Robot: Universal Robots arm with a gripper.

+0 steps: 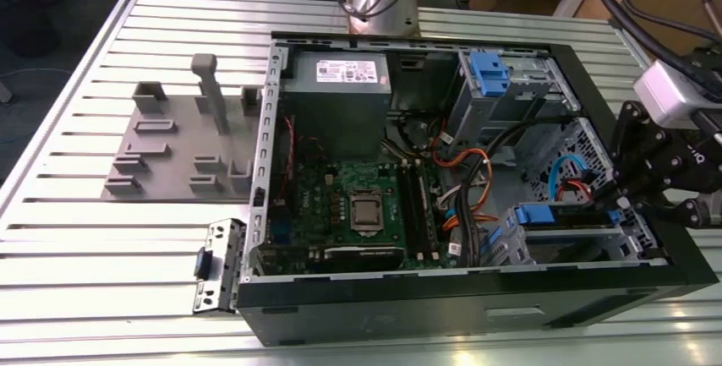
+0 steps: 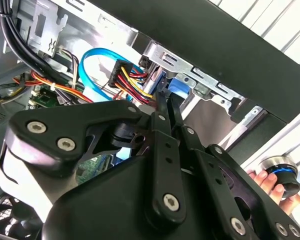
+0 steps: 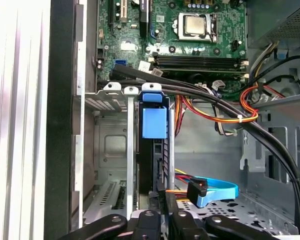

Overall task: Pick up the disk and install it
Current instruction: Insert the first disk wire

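Open case laid flat on slatted table, board exposed at centre of exterior view.

Claw seen at right edge of exterior view, reaching over the case's right wall into the lower-right drive cage. In first wrist view, claw found at bottom centre, its fingers drawn narrow and pressed on the end of the disk.

Disk seen edge-on in the cage slot, blue bracket tab at the far end, towards the board. Long axis runs straight away from the claw, up the frame, in line with the cage rails. Disk lies directly ahead of the fingertips. Judged: seated or nearly seated in the slot; depth not certain from here.

In second wrist view, fingers closed to a thin gap at centre, blue bracket just past the tips. Orange and blue cables lie close beside the claw at upper left, touching not confirmed.
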